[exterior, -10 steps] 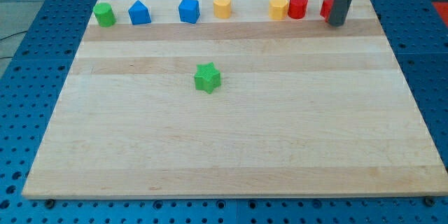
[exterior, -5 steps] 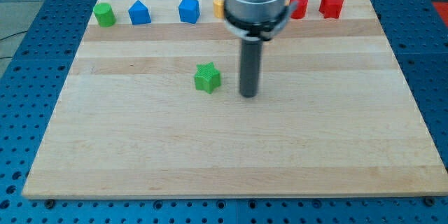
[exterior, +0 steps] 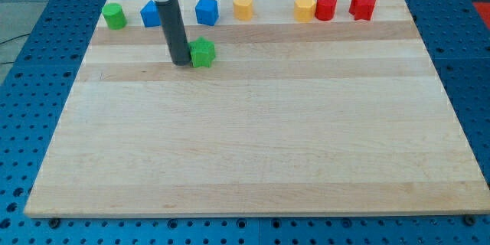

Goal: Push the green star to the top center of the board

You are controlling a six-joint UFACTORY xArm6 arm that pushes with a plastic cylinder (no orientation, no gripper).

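Green star (exterior: pixel 203 53): upper counter (exterior: pixel 306 138), at 6 o'clock from blue block (exterior: pixel 207 11); no clear long axis or heading. My tip (exterior: pixel 181 63) touches it at 9 o'clock. No claw fitted.

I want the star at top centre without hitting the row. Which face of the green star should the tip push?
Probably its left face, low on the block. My tip already sits against the green star there; top centre lies up and right, near the yellow block.
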